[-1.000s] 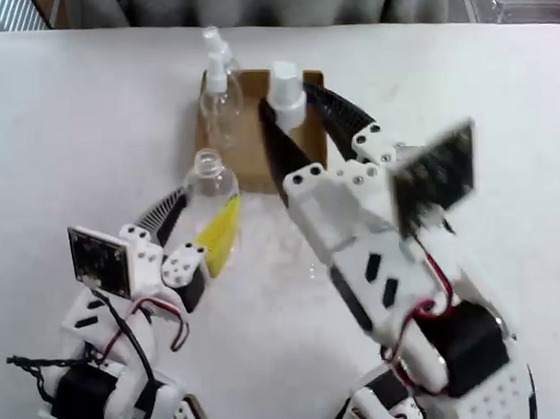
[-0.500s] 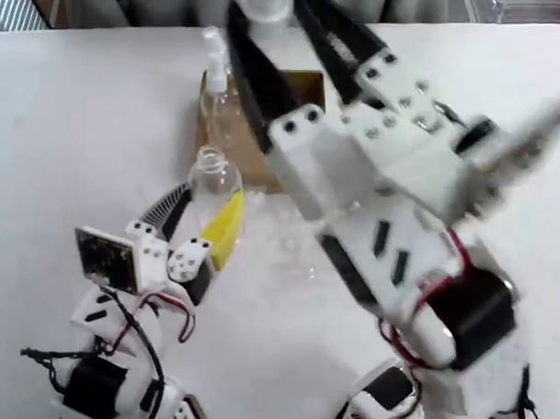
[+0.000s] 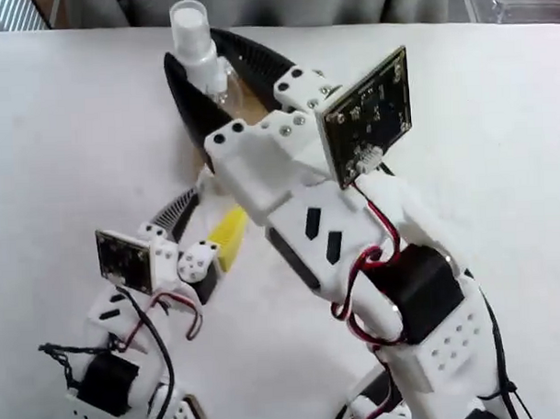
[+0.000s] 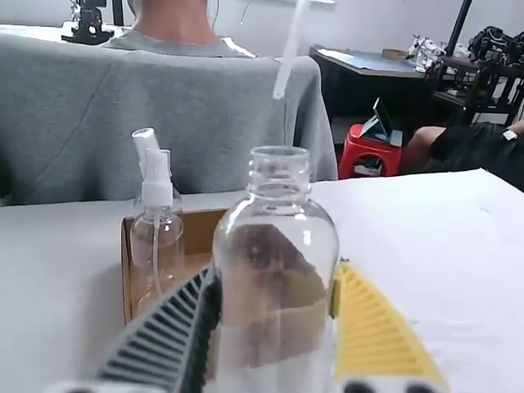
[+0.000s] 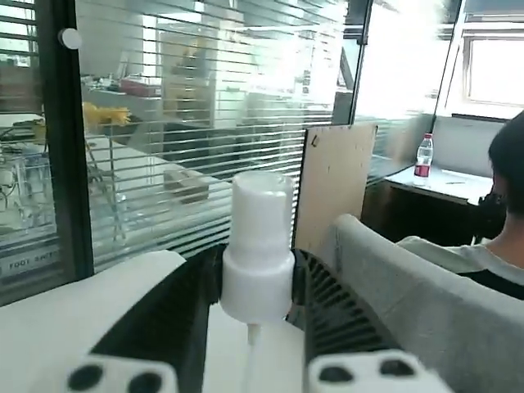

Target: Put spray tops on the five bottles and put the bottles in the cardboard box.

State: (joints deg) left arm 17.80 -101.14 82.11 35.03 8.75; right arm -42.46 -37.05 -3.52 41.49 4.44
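My right gripper point(image 3: 194, 49) is shut on a white spray top point(image 3: 190, 27) and holds it high over the far side of the table. In the right wrist view the spray top point(image 5: 257, 246) sits upright between the black fingers point(image 5: 176, 319), tube pointing down. My left gripper point(image 4: 274, 278) is shut on an open clear bottle point(image 4: 277, 246), between a ribbed black finger and a yellow finger point(image 4: 375, 336). The thin spray tube point(image 4: 288, 57) hangs just above the bottle's open neck. Behind it a capped bottle point(image 4: 155, 233) stands in the cardboard box point(image 4: 196, 241).
The right arm point(image 3: 336, 235) stretches across the table's middle and covers most of the cardboard box point(image 3: 249, 108) and the held bottle. The left arm's yellow finger point(image 3: 228, 237) shows beneath it. White tabletop point(image 3: 65, 125) lies to either side.
The right arm has lifted the spray top from over the box and swung it left, above the bottle in the left gripper. The left arm has barely moved.
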